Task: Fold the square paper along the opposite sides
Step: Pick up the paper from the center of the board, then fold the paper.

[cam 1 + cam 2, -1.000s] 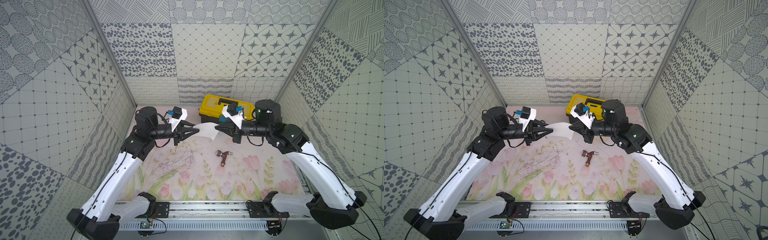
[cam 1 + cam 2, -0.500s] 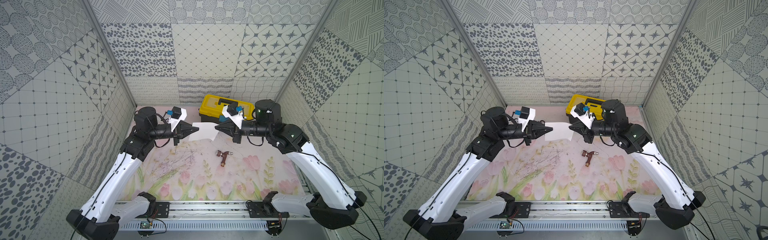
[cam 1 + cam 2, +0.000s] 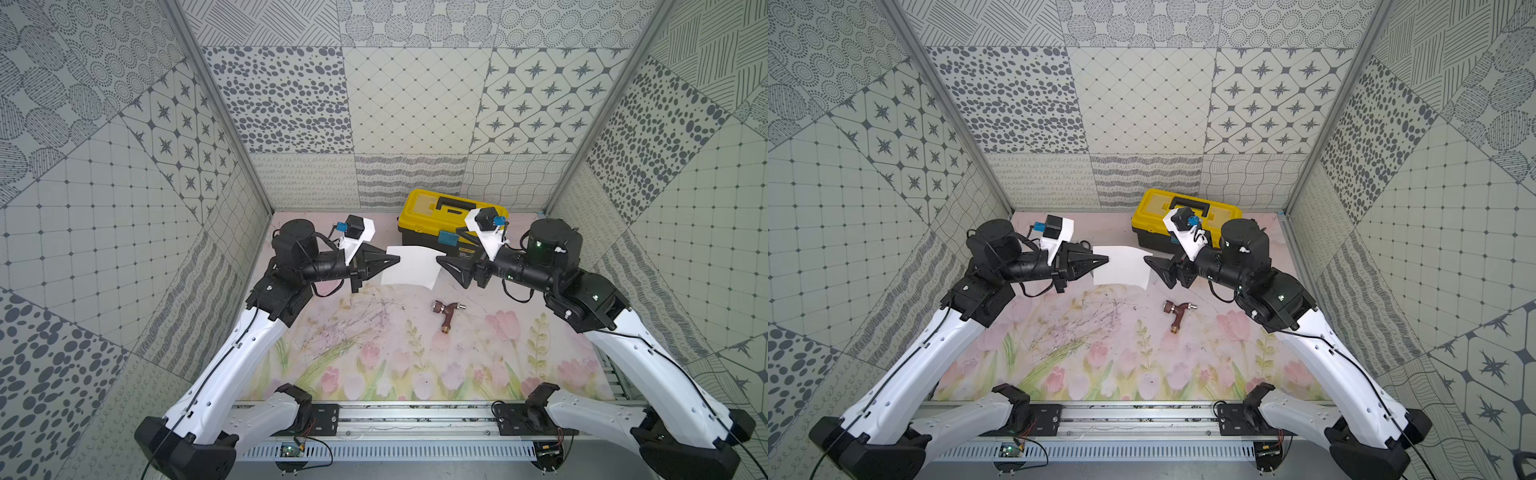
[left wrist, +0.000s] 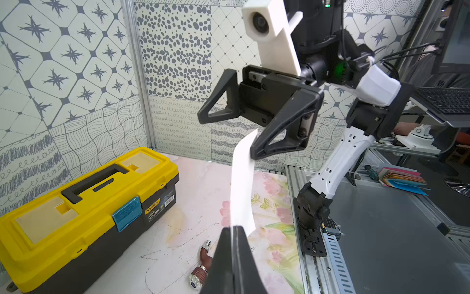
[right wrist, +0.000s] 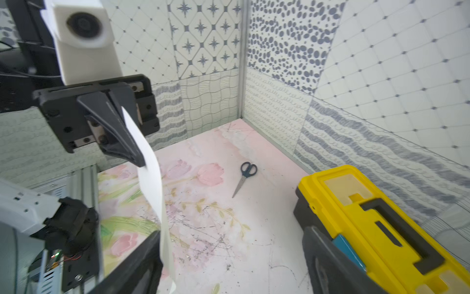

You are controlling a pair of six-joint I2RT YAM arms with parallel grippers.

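We clamp one edge of the square paper (image 3: 409, 266) in the left gripper (image 3: 394, 260), hanging in mid-air; the right gripper (image 4: 227, 137) sits with jaws apart at the opposite edge, so we should seat that edge deep before closing

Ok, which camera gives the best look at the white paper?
The top views. In both top views the square paper shows its whole face, held at one edge by the left gripper. In the left wrist view the paper is nearly edge-on, a narrow curved strip. The right wrist view shows the same.
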